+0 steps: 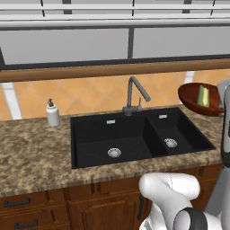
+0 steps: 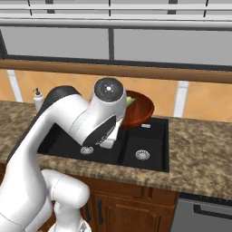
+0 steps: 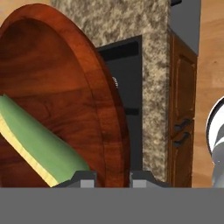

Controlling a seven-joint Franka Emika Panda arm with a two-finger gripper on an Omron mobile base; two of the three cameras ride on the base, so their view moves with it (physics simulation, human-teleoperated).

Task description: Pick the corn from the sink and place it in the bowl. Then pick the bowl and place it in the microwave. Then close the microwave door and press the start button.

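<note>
Left base view: a speckled brown granite table (image 1: 31, 148) holds a black rectangular double-basin sink (image 1: 134, 134) with a round silver drain in each basin. A dark grey gooseneck faucet (image 1: 134, 94) stands at the back rim, between the basins. A small white soap dispenser (image 1: 53, 113) sits on the table to the left of the sink. At the right edge, a wide, shallow, glossy reddish-brown bowl (image 1: 195, 99) is lifted clear of the table and tilted. The small yellow corn cob with green husk edges (image 1: 204, 95) lies inside it. Orange tiles cover the wall behind.

Right base view: the white arm bends across the sink (image 2: 149, 149). The bowl (image 2: 138, 108) hangs in the air above the sink's back edge, partly hidden behind the arm's round joint. A sliver of the corn (image 2: 130, 100) shows at the bowl's rim.

Hand view: the bowl's rim (image 3: 105, 127) runs down between the two dark fingertips. The jaws (image 3: 113, 178) are clenched on that rim, one tip inside the bowl and one outside. The corn (image 3: 39, 144) rests against the bowl's inner wall, near the inside tip. Beyond the bowl lie the sink (image 3: 127, 87) and the granite table (image 3: 153, 78).
</note>
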